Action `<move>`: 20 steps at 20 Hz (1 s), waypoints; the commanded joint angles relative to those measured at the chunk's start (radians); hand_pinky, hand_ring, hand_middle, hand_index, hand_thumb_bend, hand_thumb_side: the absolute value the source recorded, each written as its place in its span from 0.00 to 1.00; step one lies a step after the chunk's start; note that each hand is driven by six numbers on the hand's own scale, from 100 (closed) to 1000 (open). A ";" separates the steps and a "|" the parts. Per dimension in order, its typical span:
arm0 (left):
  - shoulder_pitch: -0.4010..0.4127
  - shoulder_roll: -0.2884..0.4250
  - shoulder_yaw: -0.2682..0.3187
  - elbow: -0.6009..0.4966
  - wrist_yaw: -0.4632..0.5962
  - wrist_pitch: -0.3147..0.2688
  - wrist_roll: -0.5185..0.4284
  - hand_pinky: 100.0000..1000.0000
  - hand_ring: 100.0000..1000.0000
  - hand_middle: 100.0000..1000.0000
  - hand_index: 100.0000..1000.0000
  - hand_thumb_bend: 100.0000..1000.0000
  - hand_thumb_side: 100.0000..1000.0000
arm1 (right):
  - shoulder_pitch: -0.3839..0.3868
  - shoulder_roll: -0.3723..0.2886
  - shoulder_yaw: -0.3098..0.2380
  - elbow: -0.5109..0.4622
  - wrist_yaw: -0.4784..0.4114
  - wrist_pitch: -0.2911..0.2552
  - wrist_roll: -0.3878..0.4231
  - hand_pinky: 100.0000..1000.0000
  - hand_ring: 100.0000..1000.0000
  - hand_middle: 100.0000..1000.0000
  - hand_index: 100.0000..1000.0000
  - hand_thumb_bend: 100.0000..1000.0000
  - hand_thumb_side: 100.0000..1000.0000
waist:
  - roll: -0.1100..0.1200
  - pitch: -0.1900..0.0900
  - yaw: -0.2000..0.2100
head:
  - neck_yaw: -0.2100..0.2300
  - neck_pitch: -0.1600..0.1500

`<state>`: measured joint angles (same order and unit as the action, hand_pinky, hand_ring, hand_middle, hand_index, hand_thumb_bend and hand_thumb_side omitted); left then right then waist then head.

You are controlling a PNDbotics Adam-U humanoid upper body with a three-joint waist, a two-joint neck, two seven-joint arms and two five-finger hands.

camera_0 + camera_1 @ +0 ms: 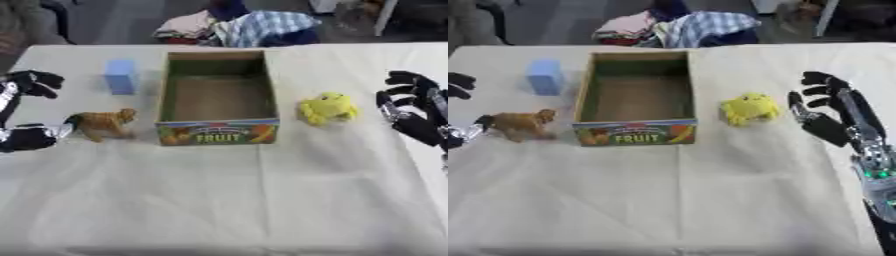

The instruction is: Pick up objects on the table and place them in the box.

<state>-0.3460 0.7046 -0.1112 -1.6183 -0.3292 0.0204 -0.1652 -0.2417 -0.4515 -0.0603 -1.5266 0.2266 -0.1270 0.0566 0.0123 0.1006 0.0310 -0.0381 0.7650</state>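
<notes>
A cardboard box (218,131) with the word FRUIT on its front sits in the middle of a table (227,200) with a pale cloth on it. Nothing can be seen inside the box.

At 9 o'clock from the box stands a small brown toy animal (105,123), close to the box's front corner. The left hand (31,137) is at 9 o'clock from the toy. Its fingers are spread wide, with only the thumb tip by the toy's back end, and I cannot tell if that touches it. At 10 o'clock from the box stands a blue block (121,76).

At 3 o'clock from the box lies a yellow soft toy (748,108). The right hand (833,115) is at 3 o'clock from that toy, near it but apart. Its fingers are open and curved, holding nothing. Its arm comes in from the lower right.
</notes>
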 commanded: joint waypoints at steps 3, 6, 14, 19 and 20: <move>-0.102 0.176 -0.077 0.040 -0.008 -0.002 -0.147 0.77 0.66 0.67 0.78 0.51 0.03 | -0.011 -0.028 0.003 -0.006 0.001 -0.003 0.010 0.64 0.74 0.75 0.87 0.12 0.41 | 0.004 -0.018 -0.010 | 0.007 0.005; -0.169 0.216 -0.133 0.088 0.016 -0.016 -0.242 0.77 0.66 0.68 0.78 0.51 0.02 | -0.013 -0.030 0.008 -0.004 0.001 -0.004 0.015 0.64 0.74 0.75 0.87 0.12 0.41 | 0.007 -0.021 -0.020 | 0.014 0.005; -0.295 0.174 -0.222 0.285 0.001 -0.071 -0.385 0.76 0.65 0.67 0.77 0.50 0.00 | -0.011 -0.035 0.013 0.000 0.001 -0.006 0.021 0.64 0.74 0.75 0.87 0.11 0.41 | 0.014 -0.024 -0.038 | 0.020 0.005; -0.340 0.111 -0.238 0.401 -0.071 -0.112 -0.402 0.75 0.66 0.67 0.77 0.49 0.00 | -0.011 -0.033 0.014 0.000 0.000 -0.006 0.022 0.64 0.74 0.75 0.87 0.11 0.41 | 0.015 -0.024 -0.038 | 0.020 0.005; -0.346 0.100 -0.239 0.419 -0.083 -0.120 -0.402 0.75 0.66 0.67 0.77 0.49 0.00 | -0.012 -0.033 0.015 0.000 0.000 -0.007 0.022 0.64 0.74 0.75 0.87 0.11 0.41 | 0.015 -0.024 -0.038 | 0.020 0.005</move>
<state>-0.6695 0.7938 -0.3542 -1.2162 -0.3952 -0.0873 -0.5654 -0.2417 -0.4551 -0.0422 -1.5159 0.2266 -0.1318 0.0775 0.0270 0.0904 -0.0063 -0.0194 0.7650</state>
